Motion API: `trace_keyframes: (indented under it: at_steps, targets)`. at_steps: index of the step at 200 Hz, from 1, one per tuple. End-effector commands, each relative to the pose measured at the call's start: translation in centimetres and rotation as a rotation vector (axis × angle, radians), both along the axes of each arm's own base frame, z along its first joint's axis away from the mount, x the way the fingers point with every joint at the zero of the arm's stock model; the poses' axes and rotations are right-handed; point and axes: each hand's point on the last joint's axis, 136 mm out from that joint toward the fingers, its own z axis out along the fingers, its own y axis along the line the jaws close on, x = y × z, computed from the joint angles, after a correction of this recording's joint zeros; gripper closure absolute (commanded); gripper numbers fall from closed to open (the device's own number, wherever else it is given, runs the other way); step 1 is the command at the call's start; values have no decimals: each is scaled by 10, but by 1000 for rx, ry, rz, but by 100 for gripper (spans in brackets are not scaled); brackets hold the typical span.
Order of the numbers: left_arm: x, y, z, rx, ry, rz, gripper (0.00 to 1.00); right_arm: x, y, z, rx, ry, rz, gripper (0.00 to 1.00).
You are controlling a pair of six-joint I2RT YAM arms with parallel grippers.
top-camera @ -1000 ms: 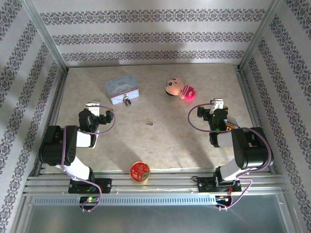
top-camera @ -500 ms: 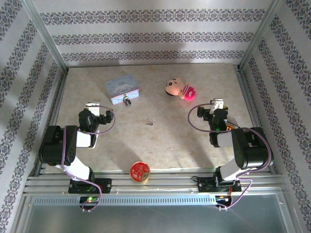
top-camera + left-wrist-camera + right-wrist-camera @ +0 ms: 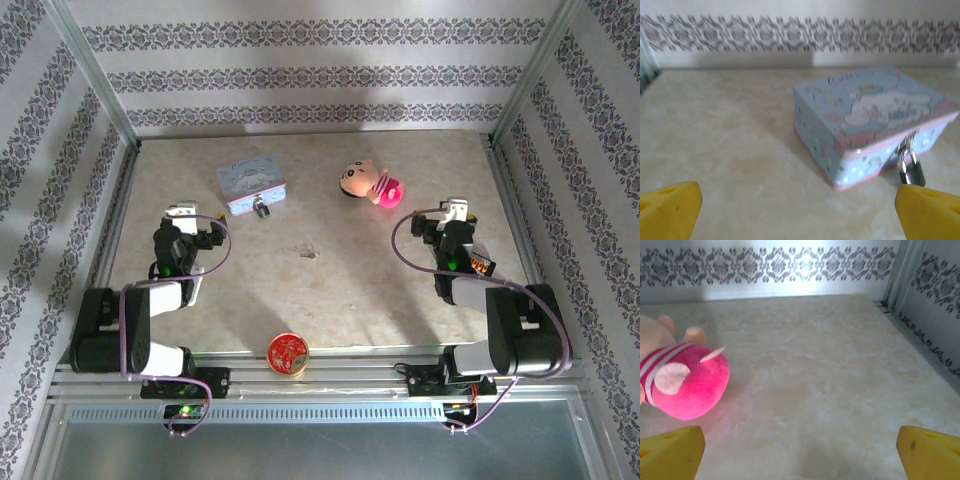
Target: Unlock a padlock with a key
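The tiny dark padlock [image 3: 262,208] with its silvery shackle hangs from the front latch of the pale blue tin [image 3: 250,183]. In the left wrist view the padlock [image 3: 911,172] dangles at the middle of the tin's [image 3: 870,120] front side. A very small greyish key [image 3: 310,253] lies on the table's middle. My left gripper [image 3: 185,215] is open, left of the tin and apart from it; its yellow fingertips [image 3: 670,210] stand wide with bare table between them. My right gripper [image 3: 455,210] is open at the right side, holding nothing.
A pink plush toy [image 3: 368,183] lies at the back, right of the tin, and shows as the plush [image 3: 680,385] left of the right gripper. A round red tin [image 3: 287,354] sits at the near edge. Metal frame rails border the table [image 3: 400,290].
Both arms have risen slightly. The left gripper moved farther back and left; the right gripper moved slightly back and right.
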Motion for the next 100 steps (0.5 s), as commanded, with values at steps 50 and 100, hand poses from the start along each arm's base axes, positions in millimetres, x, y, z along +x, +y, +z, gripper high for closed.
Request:
trace_keyframes:
  at_steps: [50,100]
  targets:
    - [-30,4,51,-305,-48,101,1,-12,10,40,95,138,-31,2]
    - [-29,-35,48,-506,-4,19,1,-26,72,26,207,355,82,21]
